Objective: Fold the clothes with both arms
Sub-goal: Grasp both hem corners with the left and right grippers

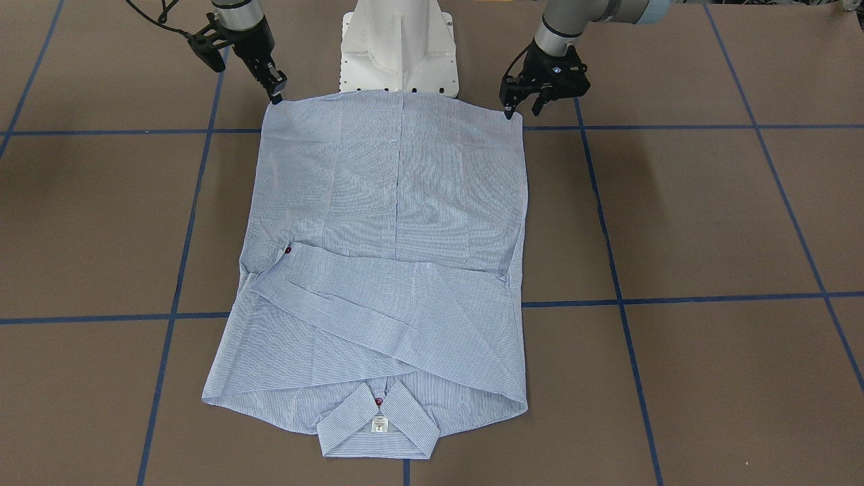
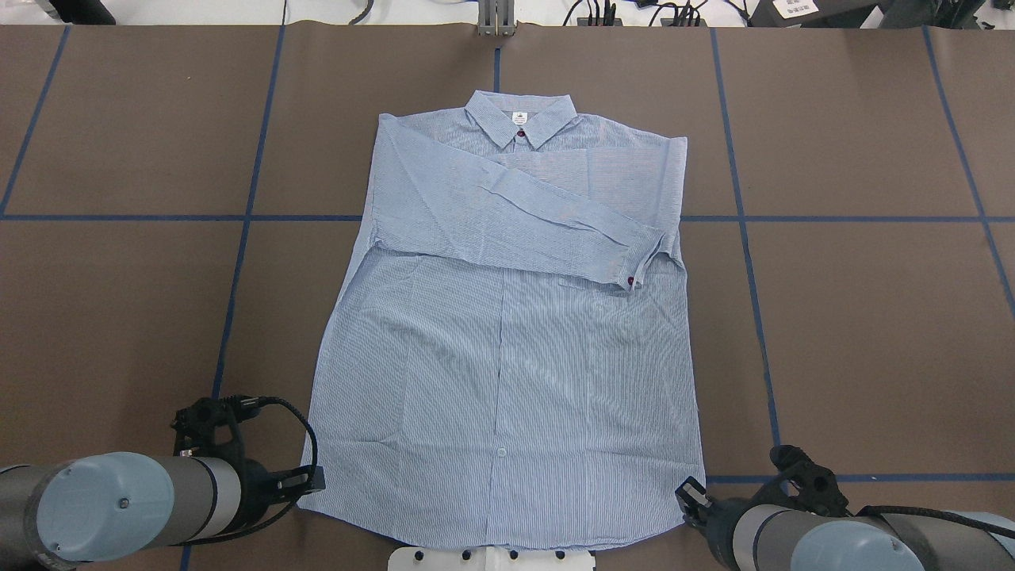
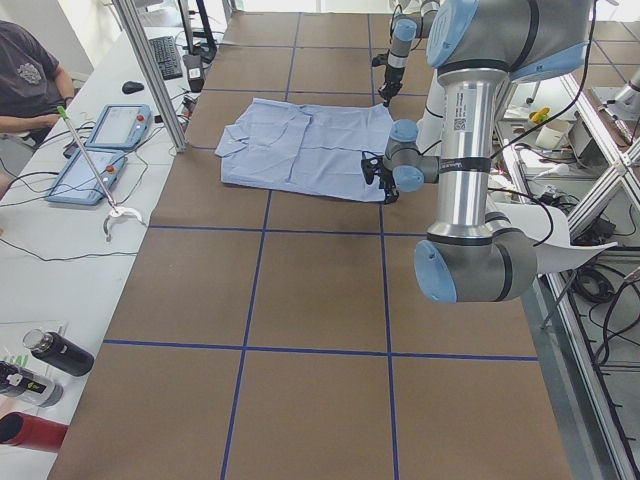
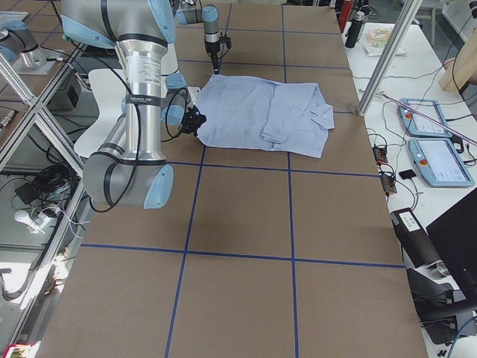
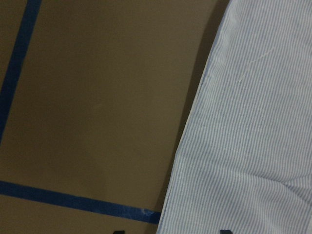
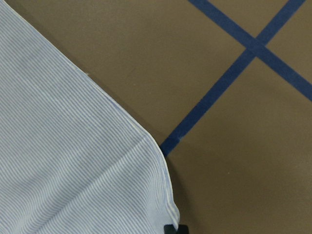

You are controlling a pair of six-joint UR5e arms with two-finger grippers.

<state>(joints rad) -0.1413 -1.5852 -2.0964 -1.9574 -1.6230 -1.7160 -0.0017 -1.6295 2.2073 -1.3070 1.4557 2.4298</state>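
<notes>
The light blue-and-white striped shirt (image 1: 391, 223) lies flat on the table, collar away from the robot, with both sleeves folded across the chest (image 2: 515, 230). My left gripper (image 1: 521, 110) is open at the hem corner on my left. In the left wrist view its two fingertips straddle the hem edge (image 5: 168, 204). My right gripper (image 1: 277, 94) is shut on the other hem corner. In the right wrist view that corner (image 6: 168, 209) runs into the black tip of the right gripper (image 6: 174, 229). From overhead, the left gripper (image 2: 313, 480) and the right gripper (image 2: 688, 493) flank the hem.
The white pedestal base (image 1: 398, 47) stands just behind the hem. Blue tape lines (image 1: 675, 297) cross the brown table. A side bench holds tablets (image 3: 100, 150) and bottles (image 3: 50, 355), and a person (image 3: 30, 80) sits there.
</notes>
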